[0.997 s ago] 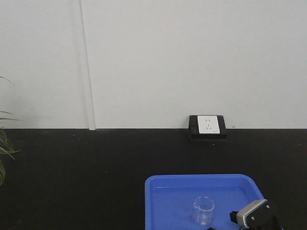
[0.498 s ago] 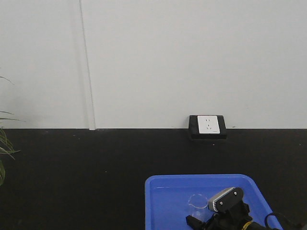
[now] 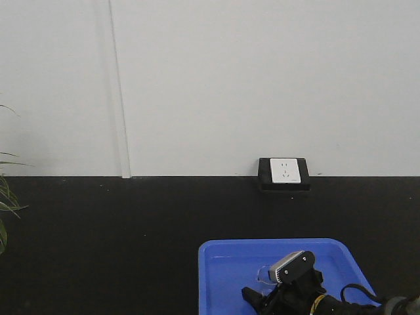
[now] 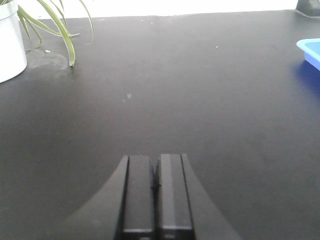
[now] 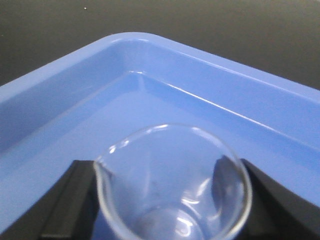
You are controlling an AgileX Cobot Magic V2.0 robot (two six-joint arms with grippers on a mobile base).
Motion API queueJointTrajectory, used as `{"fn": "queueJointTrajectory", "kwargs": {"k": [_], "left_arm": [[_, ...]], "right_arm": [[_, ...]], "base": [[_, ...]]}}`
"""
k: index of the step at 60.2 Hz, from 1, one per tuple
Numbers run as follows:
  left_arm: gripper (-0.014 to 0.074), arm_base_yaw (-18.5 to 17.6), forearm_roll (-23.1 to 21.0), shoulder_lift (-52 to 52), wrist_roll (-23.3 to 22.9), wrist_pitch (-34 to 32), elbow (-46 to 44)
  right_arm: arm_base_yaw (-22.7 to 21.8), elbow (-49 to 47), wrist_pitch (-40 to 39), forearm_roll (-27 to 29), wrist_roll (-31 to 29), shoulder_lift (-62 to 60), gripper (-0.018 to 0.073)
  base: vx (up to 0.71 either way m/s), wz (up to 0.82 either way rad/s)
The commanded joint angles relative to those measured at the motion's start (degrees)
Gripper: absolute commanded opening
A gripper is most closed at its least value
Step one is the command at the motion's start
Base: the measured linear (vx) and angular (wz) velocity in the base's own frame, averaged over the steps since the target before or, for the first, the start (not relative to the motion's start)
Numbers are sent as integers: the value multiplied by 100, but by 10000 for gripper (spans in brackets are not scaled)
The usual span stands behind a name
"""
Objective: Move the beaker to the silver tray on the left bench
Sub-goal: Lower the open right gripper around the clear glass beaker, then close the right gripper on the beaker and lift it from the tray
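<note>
**The right end effector (image 5: 170, 207) reaches the beaker (image 5: 172, 170)**

From the blue tray's (image 3: 223, 275) right edge it has moved left to the beaker, fingers (image 5: 70, 200) now flanking the glass. From the front, the arm (image 3: 295, 289) now hides most of it.

The beaker (image 5: 172, 192) stands upright in the blue tray (image 5: 210, 57), seen from just above its round open rim, with its pouring lip turned to the left. The right end effector (image 5: 170, 215) straddles it, one black finger (image 5: 67, 205) on each side, close against the glass; whether they press it cannot be told. Beyond the tray's rounded corner lies the black desk (image 5: 225, 22).
</note>
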Motion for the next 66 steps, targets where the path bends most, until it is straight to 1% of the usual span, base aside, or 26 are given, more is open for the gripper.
{"fn": "queueJointTrajectory", "kwargs": {"k": [1,8,12,17,19,21,27,31,36,42,51,56,66], "left_arm": [[1,-31,-43,-42,-3,-466,120],[1,-31,-43,-42,-3,-466,120],[1,-31,-43,-42,-3,-466,120],[1,-31,-43,-42,-3,-466,120],[1,-31,-43,-42,-3,-466,120],[1,-31,-43,-42,-3,-466,120],[1,-31,-43,-42,-3,-466,120],[1,-31,-43,-42,-3,-466,120],[1,-31,-43,-42,-3,-466,120],[1,-31,-43,-42,-3,-466,120],[1,-31,-43,-42,-3,-466,120],[1,-31,-43,-42,-3,-466,120],[1,-31,-43,-42,-3,-458,114]], "right_arm": [[-13,-137,-406,70,30,-341,419],[-1,-137,-280,3,198,-558,275],[23,-137,-154,-160,433,-795,169],[65,-137,15,-464,808,-1165,69],[107,-137,93,-667,995,-1400,16],[135,-137,162,-819,1146,-1561,-16],[353,-137,472,-1365,1804,-2261,-17],[517,-137,678,-1546,2100,-2622,-15],[812,-137,1084,-1618,2523,-3161,-15],[1108,-137,1552,-1611,2819,-3691,-15],[1467,-137,2074,-1611,2849,-4348,-14],[1526,-137,2189,-1617,2843,-4548,-14],[1521,-137,2178,-1611,2843,-4680,-14]], "base": [[0,0],[0,0],[0,0],[0,0],[0,0],[0,0],[0,0],[0,0],[0,0],[0,0],[0,0],[0,0],[0,0]]}}
